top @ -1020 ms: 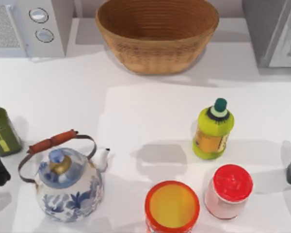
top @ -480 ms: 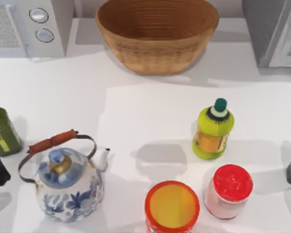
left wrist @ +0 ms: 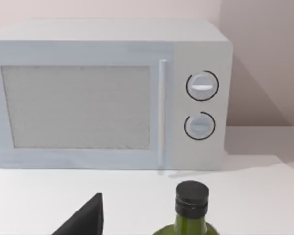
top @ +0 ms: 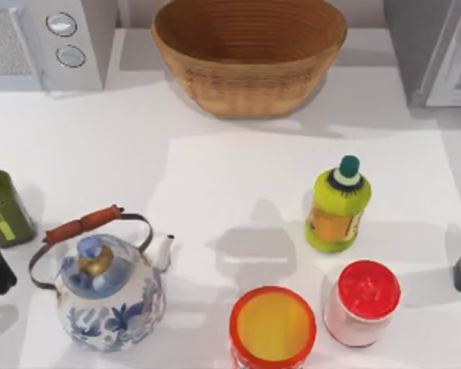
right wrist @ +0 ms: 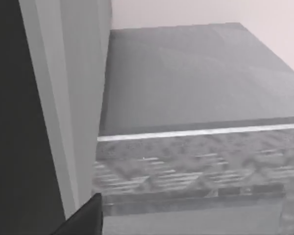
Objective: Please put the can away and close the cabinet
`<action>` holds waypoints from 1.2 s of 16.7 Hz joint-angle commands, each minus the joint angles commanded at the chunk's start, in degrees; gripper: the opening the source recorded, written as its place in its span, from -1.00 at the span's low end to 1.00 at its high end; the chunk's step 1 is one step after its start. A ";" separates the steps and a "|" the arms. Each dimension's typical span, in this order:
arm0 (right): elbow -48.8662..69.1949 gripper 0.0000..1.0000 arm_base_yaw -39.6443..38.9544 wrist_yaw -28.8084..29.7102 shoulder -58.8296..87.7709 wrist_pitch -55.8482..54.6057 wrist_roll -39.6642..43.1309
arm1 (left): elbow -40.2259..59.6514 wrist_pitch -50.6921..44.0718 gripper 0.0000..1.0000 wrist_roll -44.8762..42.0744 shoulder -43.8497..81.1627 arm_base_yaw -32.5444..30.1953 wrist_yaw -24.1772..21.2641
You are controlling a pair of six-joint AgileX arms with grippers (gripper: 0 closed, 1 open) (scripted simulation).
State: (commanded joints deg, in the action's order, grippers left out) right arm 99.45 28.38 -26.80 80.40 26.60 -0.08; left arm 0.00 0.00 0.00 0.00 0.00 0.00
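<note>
While both arms sat parked at the desk's (top: pixel 215 177) left and right edges, the can (top: pixel 273 328), an orange-red cylinder with a flat yellow top, stood upright at the near edge, just beside a red-lidded jar (top: pixel 363 302) on its right and with a blue-and-white kettle (top: pixel 107 288) on its left. The grey cabinet (top: pixel 434 50) stood at the far right corner, and its door looked ajar in the right wrist view. Whether either gripper was open or closed could not be told.
</note>
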 joint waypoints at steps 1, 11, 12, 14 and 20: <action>-0.20 1.00 -5.08 4.93 0.08 0.39 0.13 | 0.00 0.00 1.00 0.00 0.00 0.00 0.00; -0.88 1.00 -49.51 48.22 -4.79 -0.48 -0.29 | 0.00 0.00 1.00 0.00 0.00 0.00 0.00; -0.91 1.00 -51.44 50.25 -5.43 -0.76 -0.54 | 0.00 0.00 1.00 0.00 0.00 0.00 0.00; -0.90 1.00 -53.53 52.47 -6.28 -1.23 -0.92 | 0.00 0.00 1.00 0.00 0.00 0.00 0.00; -0.76 1.00 -52.04 53.83 -7.41 -0.83 -0.15 | 0.00 0.00 1.00 0.00 0.00 0.00 0.00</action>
State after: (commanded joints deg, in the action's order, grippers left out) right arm 98.69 -23.66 27.03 72.98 25.77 -0.24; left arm 0.00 0.00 0.00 0.00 0.00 0.00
